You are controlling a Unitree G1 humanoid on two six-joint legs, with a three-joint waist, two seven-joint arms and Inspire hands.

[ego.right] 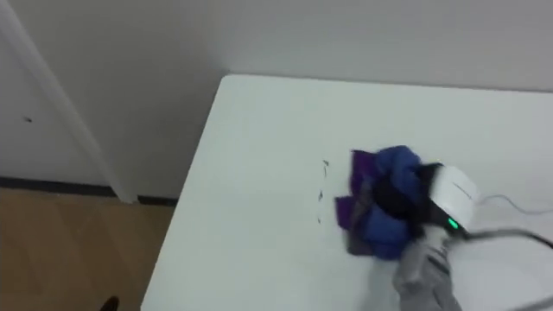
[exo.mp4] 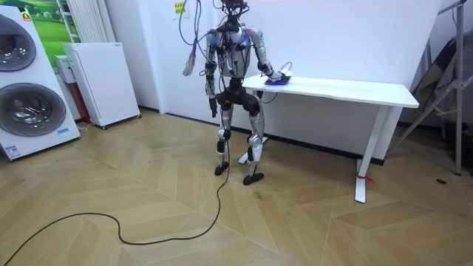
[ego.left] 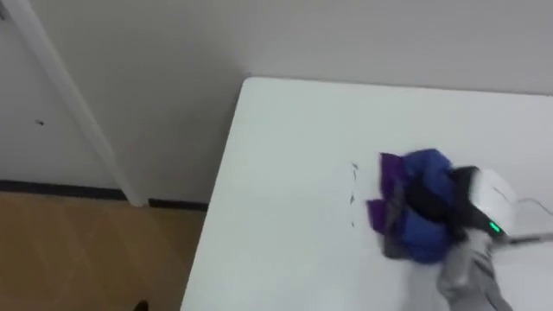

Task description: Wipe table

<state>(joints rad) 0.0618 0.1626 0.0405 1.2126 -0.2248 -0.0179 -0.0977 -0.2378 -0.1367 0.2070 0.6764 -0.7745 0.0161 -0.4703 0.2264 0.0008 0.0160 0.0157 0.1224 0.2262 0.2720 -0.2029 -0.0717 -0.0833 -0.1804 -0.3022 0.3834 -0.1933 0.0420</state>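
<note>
**Right hand bunches cloth near the table's left end**

The eye views show the right hand [ego.left: 462,194] with dark fingers curled over a crumpled blue and purple cloth [ego.left: 422,231] on the white table [ego.left: 294,147], just right of small dark marks [ego.left: 352,186].

The room view shows the robot standing at the table's left end. Its left hand [exo.mp4: 213,108] hangs beside its hip, grip unclear. Beyond the table's left end stand a white cabinet [exo.mp4: 100,81] and washing machines [exo.mp4: 29,89] on the wood floor [exo.mp4: 148,192].

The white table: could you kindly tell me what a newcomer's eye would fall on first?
A bunched blue and purple cloth lies on the white table with the robot's right hand on it. Faint dark marks sit just left of the cloth. Its left hand hangs down.
</note>
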